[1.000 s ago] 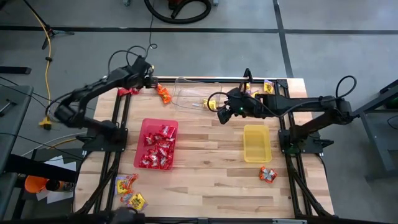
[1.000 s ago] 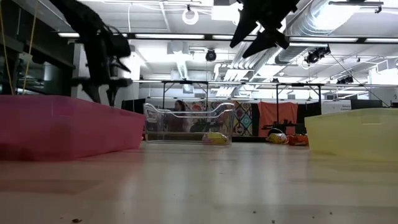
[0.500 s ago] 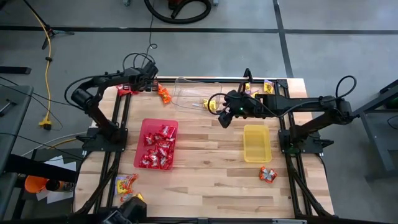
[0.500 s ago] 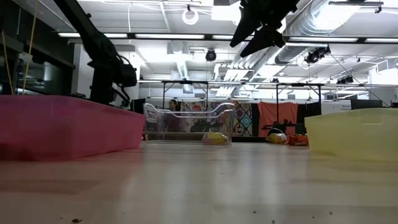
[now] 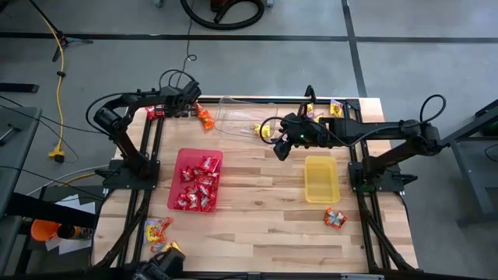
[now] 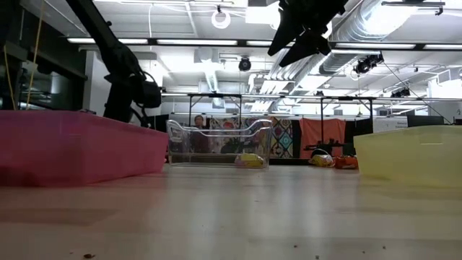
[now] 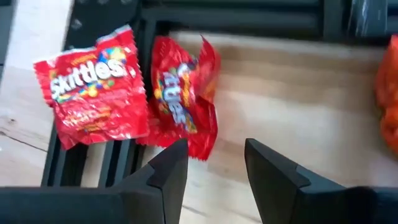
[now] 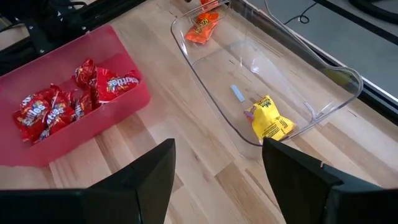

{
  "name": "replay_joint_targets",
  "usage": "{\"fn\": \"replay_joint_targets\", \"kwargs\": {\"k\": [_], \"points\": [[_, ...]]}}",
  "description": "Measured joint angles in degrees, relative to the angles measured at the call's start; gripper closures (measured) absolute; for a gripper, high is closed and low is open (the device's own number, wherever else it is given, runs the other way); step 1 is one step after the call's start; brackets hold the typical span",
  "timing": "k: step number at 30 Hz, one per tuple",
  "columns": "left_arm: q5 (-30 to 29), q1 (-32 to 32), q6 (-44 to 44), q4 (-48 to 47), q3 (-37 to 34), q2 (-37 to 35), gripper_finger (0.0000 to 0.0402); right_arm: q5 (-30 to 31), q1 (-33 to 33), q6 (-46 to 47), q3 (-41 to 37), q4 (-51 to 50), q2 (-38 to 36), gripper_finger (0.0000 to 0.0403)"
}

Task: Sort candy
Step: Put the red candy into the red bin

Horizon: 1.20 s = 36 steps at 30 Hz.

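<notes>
- Glossy red candy packets (image 7: 180,99), two of them with white lettering, lying side by side at the far left corner of the wooden desk (image 5: 264,210), one partly across the dark frame rail.
- Directly ahead of the left claw (image 7: 214,165), fingers parted and empty, the nearer red packet just beyond the fingertips (image 7: 177,152).
- More red packets heaped in the red tray (image 5: 196,180) at the desk's left-centre.
- One orange packet (image 5: 205,117) flat on the wood between the left claw (image 5: 185,101) and the clear tray (image 5: 241,117).
- Single yellow packet (image 8: 268,119) inside the clear tray (image 8: 323,93), near its corner, below and in front of the right claw (image 8: 217,162).
- Right claw (image 5: 282,145) poised above the desk between clear tray and yellow tray (image 5: 321,179), fingers spread wide, nothing held.
- Further packets scattered at the edges: yellow ones (image 5: 333,107) at the far right corner, an orange-red one (image 5: 335,218) near the right edge, mixed ones (image 5: 159,232) at the near left.
</notes>
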Motion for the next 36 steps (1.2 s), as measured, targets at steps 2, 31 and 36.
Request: {"fn": "replay_joint_targets", "kwargs": {"k": [2,31,36], "points": [[-1.1,0.0,-1.2,0.5,0.0,0.1,0.0257,0.0,0.0,0.0,0.0,0.0,0.0,0.0167],[-1.7,-3.3,-3.1,-0.8,0.0,1.8,0.0401,6.4,8.7,4.6,-0.1,-1.6,0.0,0.0167],[-2.3,-5.2,0.9,-0.4,0.0,-5.0,0.0401,6.5,8.8,4.2,-0.1,-1.6,0.0,0.0167]]}}
